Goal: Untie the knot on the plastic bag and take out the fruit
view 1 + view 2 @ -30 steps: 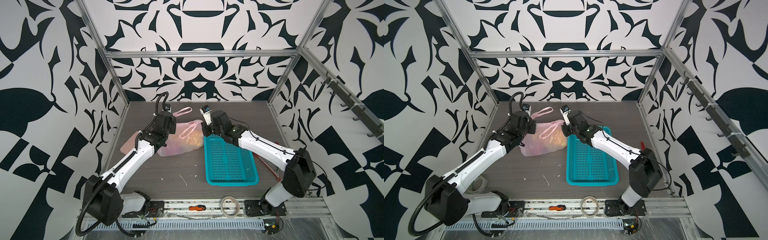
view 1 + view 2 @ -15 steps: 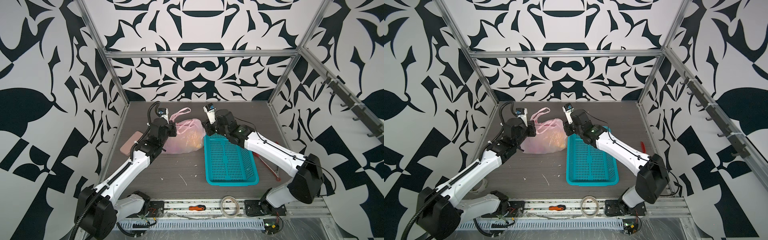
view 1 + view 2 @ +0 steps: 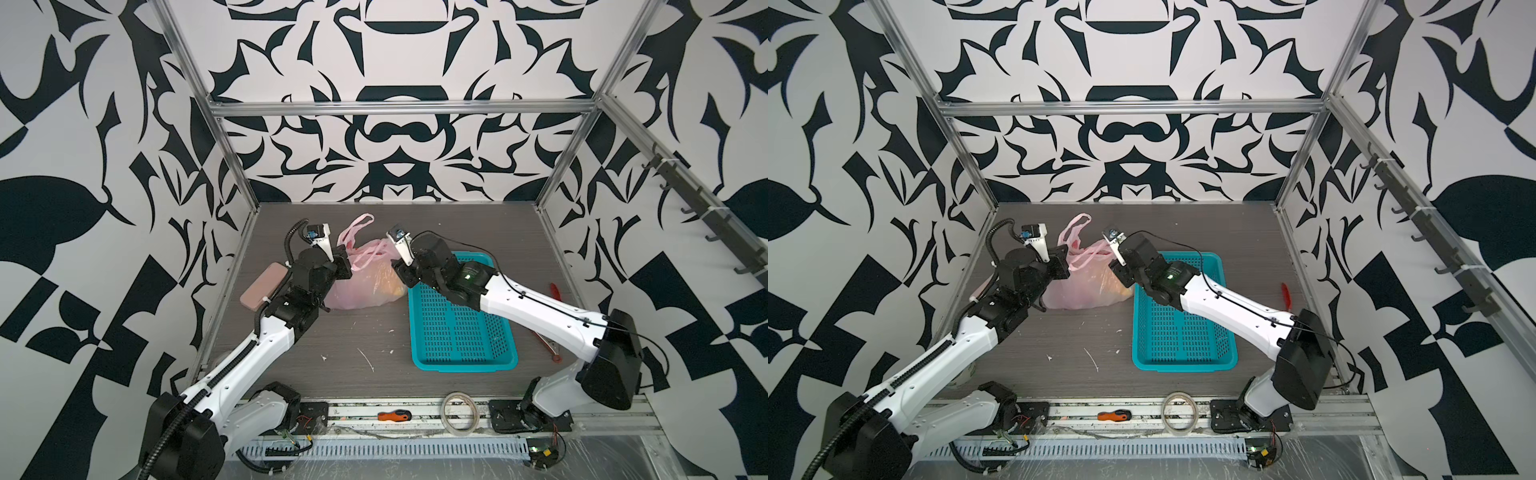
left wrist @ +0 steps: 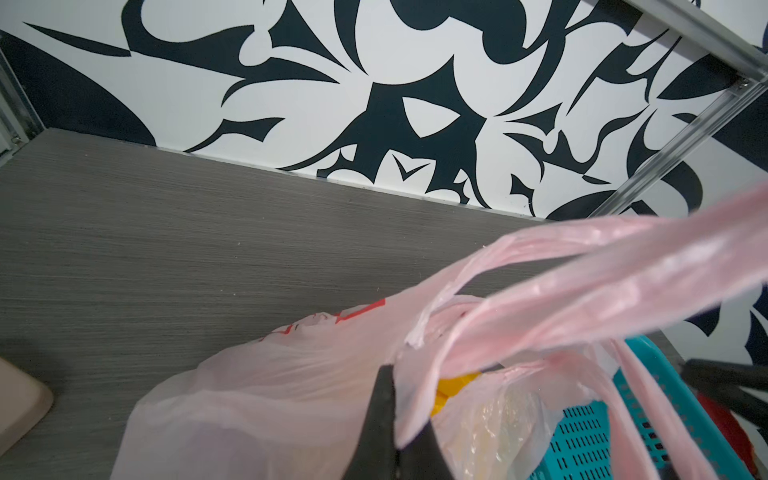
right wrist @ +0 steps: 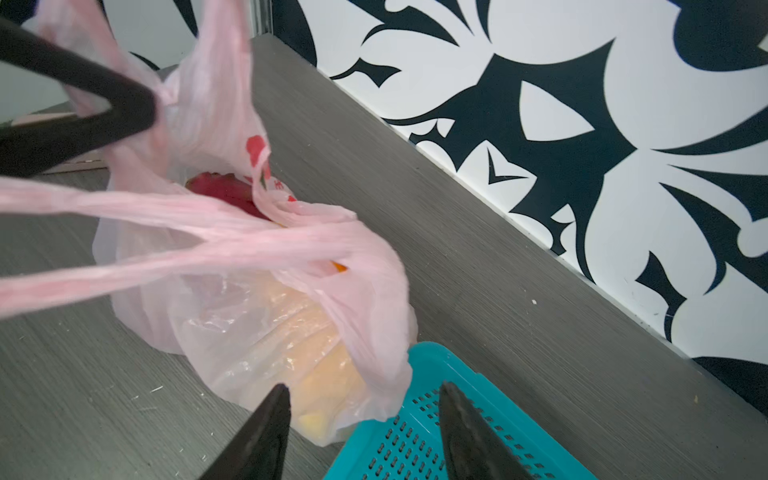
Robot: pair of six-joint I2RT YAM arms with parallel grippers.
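Pink plastic bag [image 5: 232, 328] — left fingers [image 4: 381, 419] pinch its handle [image 4: 582, 291]; right fingers [image 5: 259, 436] parted, empty.

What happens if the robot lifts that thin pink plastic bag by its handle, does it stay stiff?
Probably floppy: the thin pink plastic bag wrinkles and slumps, and its loop handle stretches into thin strips where the left gripper pinches it. It would likely sag heavily, since the yellow fruit bulges inside.
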